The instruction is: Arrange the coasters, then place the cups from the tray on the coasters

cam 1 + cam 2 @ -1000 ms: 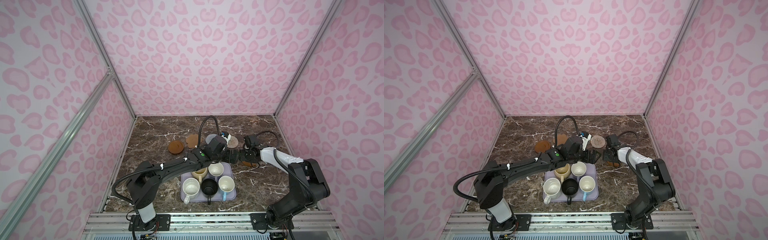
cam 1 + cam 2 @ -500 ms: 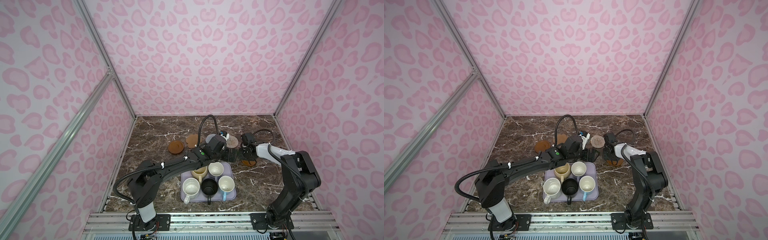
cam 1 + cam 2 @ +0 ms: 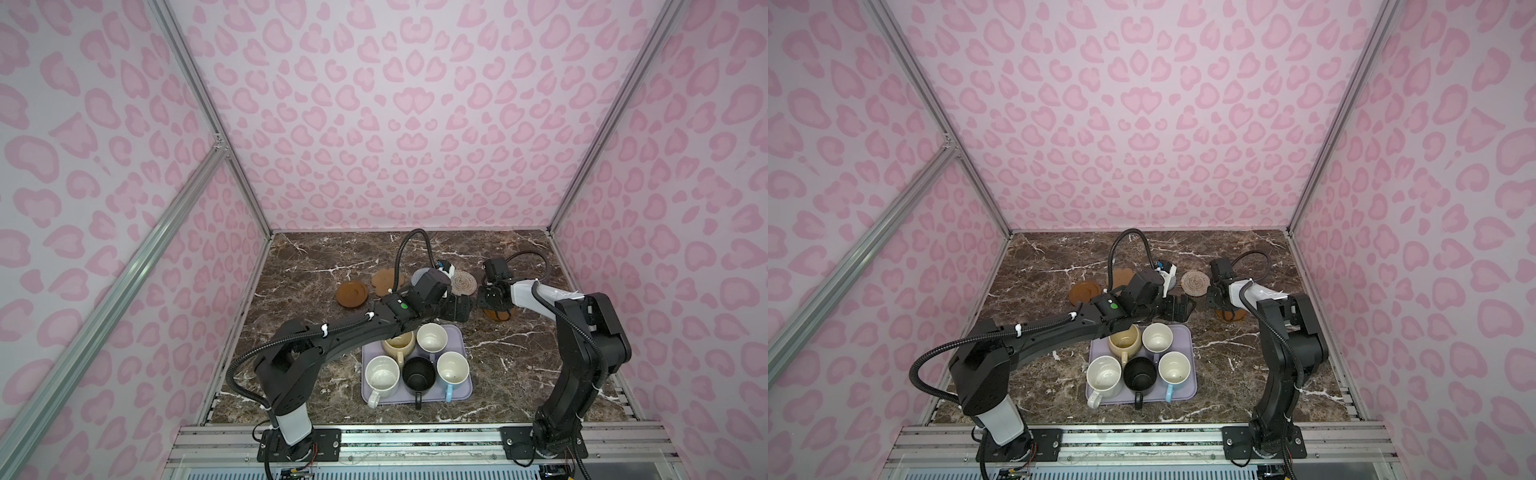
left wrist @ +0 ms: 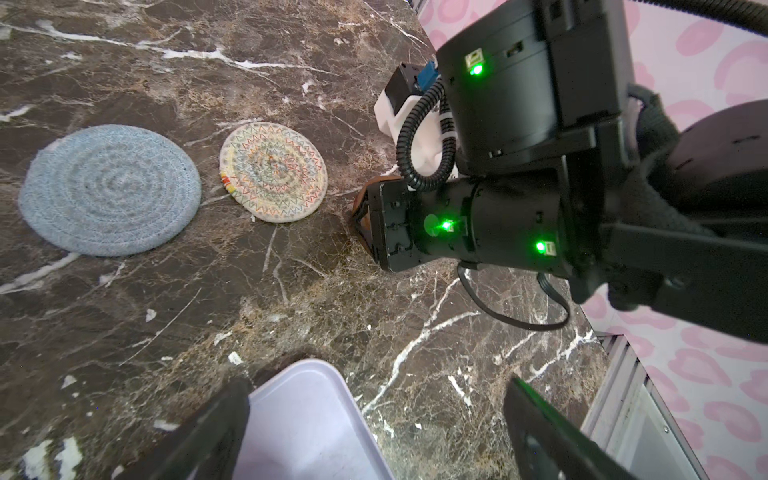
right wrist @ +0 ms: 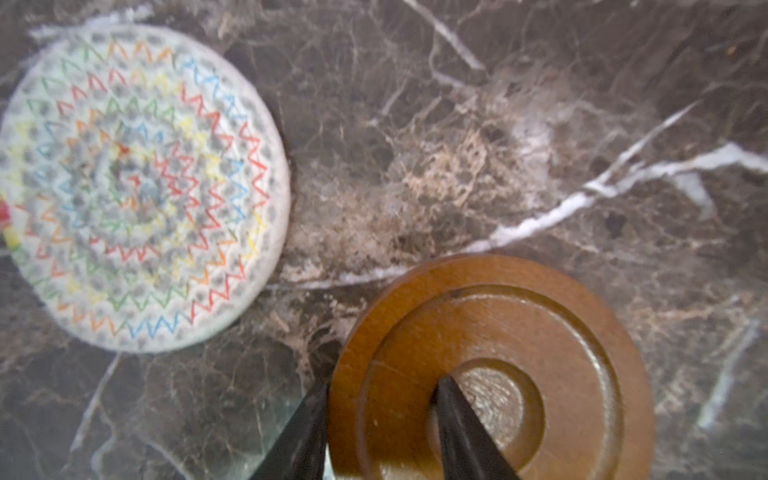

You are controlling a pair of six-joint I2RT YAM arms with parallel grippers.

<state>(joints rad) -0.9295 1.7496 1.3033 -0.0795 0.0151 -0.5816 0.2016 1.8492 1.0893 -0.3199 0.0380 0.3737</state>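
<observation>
Right hand, narrowed, straddles the rim of a brown coaster lying on the table beyond the tray, to its right; whether it clamps the rim cannot be told. Left hand, spread wide and empty, hovers above the tray's far edge. Five cups stand in the tray.

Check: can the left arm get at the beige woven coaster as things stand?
Probably yes. The left gripper hangs open close by, and the beige woven coaster lies bare on the marble. The right gripper, straddling the rim of the brown coaster beside it, could crowd that side.
</observation>
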